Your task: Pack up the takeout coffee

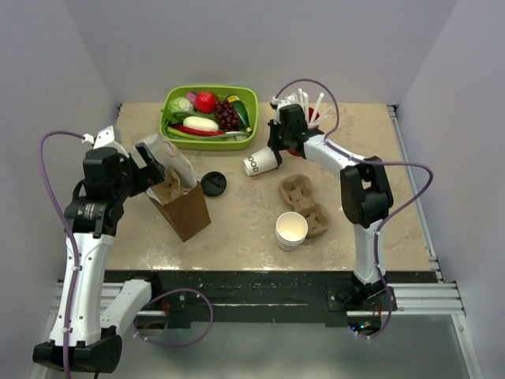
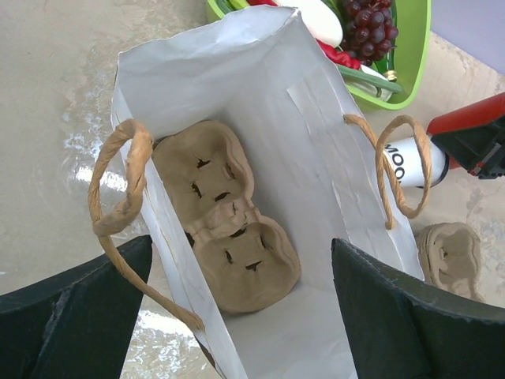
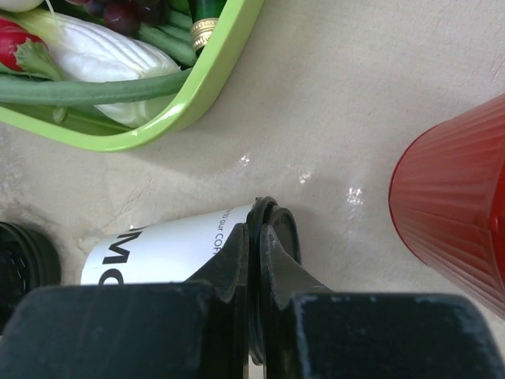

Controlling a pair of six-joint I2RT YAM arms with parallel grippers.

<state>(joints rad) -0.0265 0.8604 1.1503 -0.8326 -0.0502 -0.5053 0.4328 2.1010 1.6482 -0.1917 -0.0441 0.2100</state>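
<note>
Beside the green plastic tray [image 1: 254, 103], the black-lidded white paper coffee cup [image 1: 260, 163] lies tipped, right gripper [image 3: 256, 237] pinching its lid rim. Left gripper [image 2: 241, 249] gapes above the brown paper bag [image 1: 185, 209] holding a pulp carrier [image 2: 225, 213]. Cup not yet packed.

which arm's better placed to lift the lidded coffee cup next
Right. The right gripper is closed on the takeout coffee at its lid rim, beside the green tray; the left gripper straddles the paper bag mouth.
</note>
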